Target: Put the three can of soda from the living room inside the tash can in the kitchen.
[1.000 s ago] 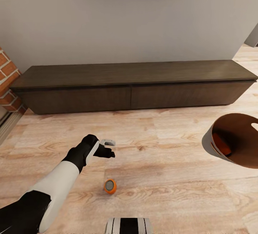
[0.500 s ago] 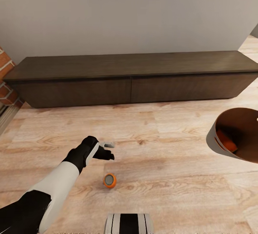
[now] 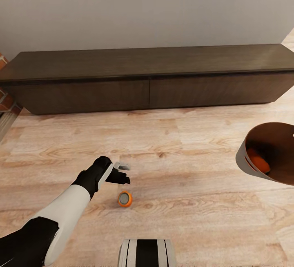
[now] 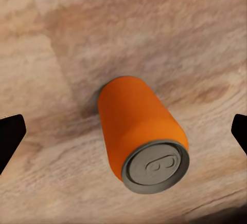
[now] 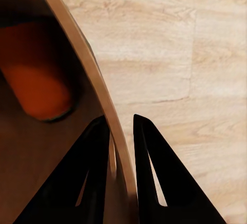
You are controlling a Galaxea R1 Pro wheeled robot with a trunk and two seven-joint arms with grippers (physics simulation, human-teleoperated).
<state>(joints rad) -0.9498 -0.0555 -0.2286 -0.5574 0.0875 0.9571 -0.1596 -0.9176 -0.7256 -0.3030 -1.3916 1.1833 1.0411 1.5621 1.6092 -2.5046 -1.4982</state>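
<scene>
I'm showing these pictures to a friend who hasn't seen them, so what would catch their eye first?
Probably the orange can standing on the wood floor, right below the open left gripper. Next, the bin held tilted at the right, its wall pinched by the right gripper, with another orange can lying inside. Behind it all, a long dark cabinet runs along the wall.
</scene>
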